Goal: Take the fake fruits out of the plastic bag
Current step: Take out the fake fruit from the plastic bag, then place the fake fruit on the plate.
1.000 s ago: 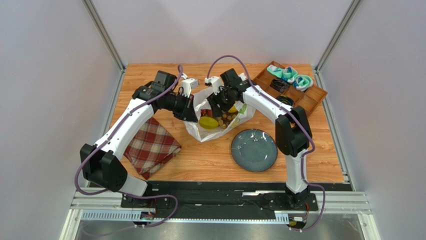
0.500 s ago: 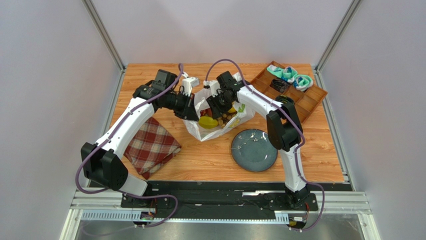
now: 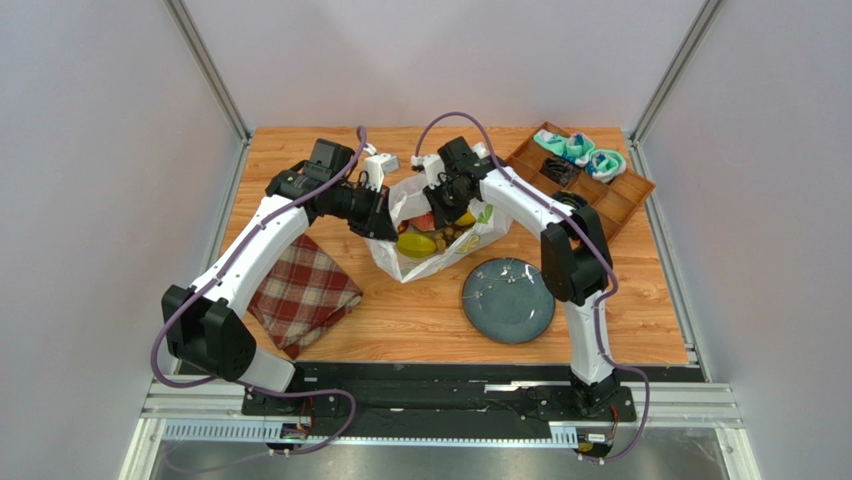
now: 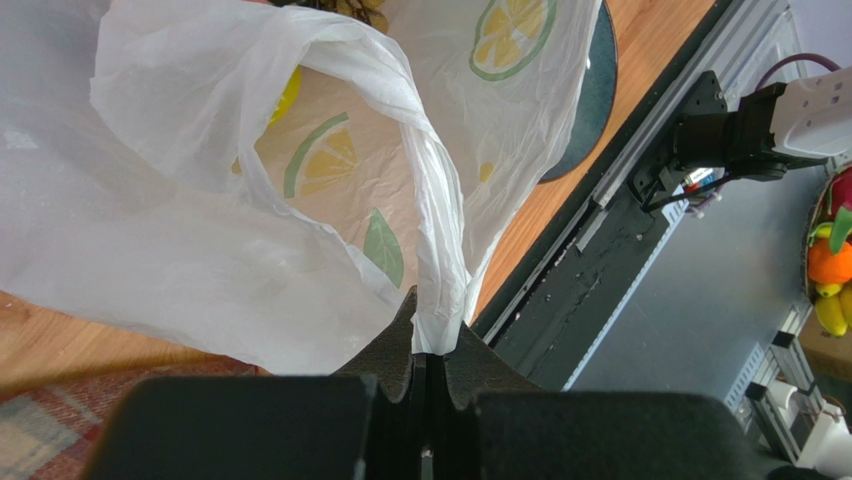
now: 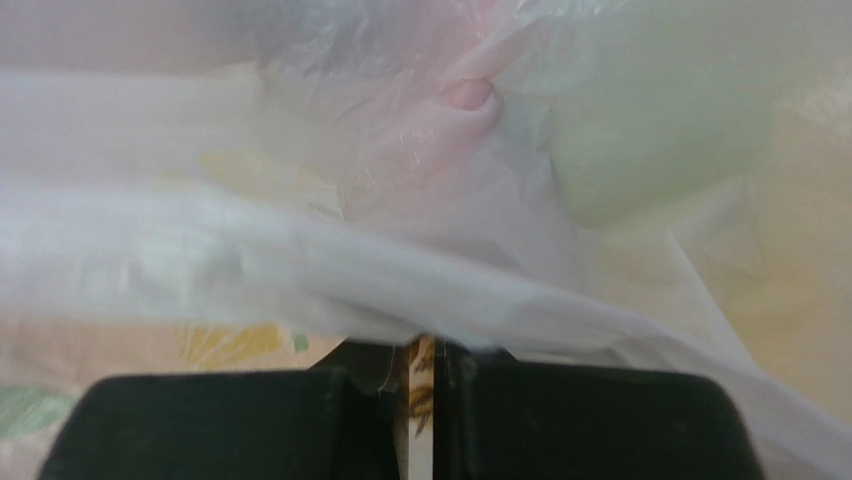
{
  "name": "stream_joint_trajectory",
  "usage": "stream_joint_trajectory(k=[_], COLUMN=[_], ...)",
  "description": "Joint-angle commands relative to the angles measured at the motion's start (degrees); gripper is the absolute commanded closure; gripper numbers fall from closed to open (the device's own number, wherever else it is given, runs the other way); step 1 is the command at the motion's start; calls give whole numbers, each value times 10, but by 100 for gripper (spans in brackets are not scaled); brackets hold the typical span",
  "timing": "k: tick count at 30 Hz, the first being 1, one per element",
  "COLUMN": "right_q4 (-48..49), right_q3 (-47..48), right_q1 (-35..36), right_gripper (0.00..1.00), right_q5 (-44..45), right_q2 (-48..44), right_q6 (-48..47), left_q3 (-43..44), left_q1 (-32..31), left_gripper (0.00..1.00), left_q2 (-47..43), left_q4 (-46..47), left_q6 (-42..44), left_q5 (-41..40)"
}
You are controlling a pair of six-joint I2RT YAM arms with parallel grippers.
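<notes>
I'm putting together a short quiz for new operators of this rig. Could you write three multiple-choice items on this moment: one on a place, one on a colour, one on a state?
1. Where does the round dark blue-grey plate lie?
A) in the wooden compartment tray
B) on the table, near-right of the white translucent plastic bag
C) inside the bag

2. What colours is the folded checked cloth?
A) red and cream
B) blue and white
C) all black

3. How do the left gripper's jaws stand?
A) wide open, empty
B) shut on the plate's rim
C) shut on the bag's edge

Answers:
1. B: the top view shows it on bare wood beside the bag.
2. A: it has red squares crossed by pale stripes.
3. C: the left wrist view shows film pinched between closed jaws.
</notes>
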Motion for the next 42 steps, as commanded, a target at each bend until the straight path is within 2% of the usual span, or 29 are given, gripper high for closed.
stream_joint_trajectory(k=[1,6,8,11,13,16,18,22,24,27,29,31,34,42], right_q4=[-49,-127,-159,-218,-223,-250,-262,-193,-176,-236,-322,-358,-364,-291], right_q3=[-3,-24,-41,-54,-67,-60,-91,-169,-196,-226,-261,-328,-397,-551], right_q1=[-3,-2,4,16,20,20,20,14,21,23,21,18,7,-23], right_gripper=[100,100,100,100,100,100,100,100,100,100,100,100,100,100], right_q5=[-35,-47,-58,-14,26,32,23,-73,-81,-58,-17,42,81,108], right_q2=[-121,-179,-197,-209,-235,-287,-348,-508,-593,-669,-710,-778,-838,-821], right_q6=[-38,-58,-79,-119,-131,-153,-194,-219,-213,-275,-317,-358,-365,-307], left_q3=[41,87,105,130,146,135,100,53,43,62,75,94,110,109], left_q1=[2,2,3,3,3,3,3,3,2,2,2,2,2,3], left_gripper=[100,100,100,100,100,100,100,100,100,100,100,100,100,100], left_q2=[-3,18,25,23,16,2,-10,-26,-29,-20,-14,-4,1,-5], left_q4=[26,20,33,63,73,82,111,151,164,158,148,143,133,110], left_q6=[-13,-9,-11,-31,-45,-49,-47,-78,-81,-80,-73,-66,-61,-38], left_q5=[-6,-61,-58,-57,-63,-71,-64,-52,-37,-48,-57,-60,-68,-70])
